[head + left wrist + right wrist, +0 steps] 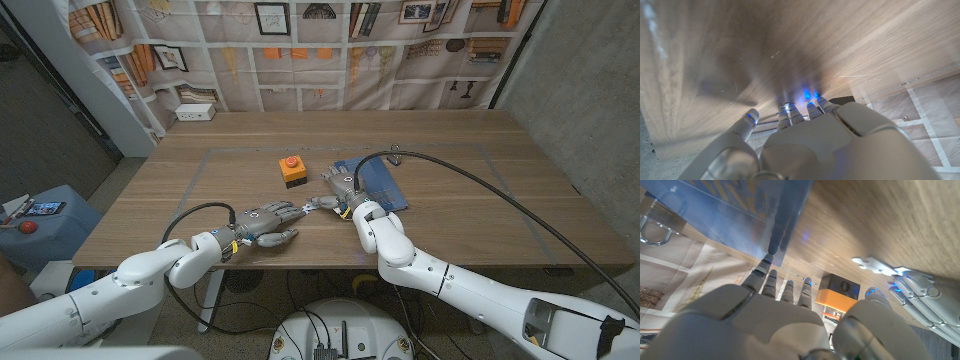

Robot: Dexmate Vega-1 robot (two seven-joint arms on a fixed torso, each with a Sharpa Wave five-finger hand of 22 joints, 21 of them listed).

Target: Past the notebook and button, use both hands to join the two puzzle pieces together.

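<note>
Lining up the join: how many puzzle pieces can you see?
1. A white piece lies between the left hand and the right hand, near the button. The second may be hidden under a hand.

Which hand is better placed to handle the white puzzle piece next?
Left, probably. The white puzzle piece lies right at the left hand's fingertips, while the right hand sits over the blue notebook's edge. The left hand is not gripping it.
</note>
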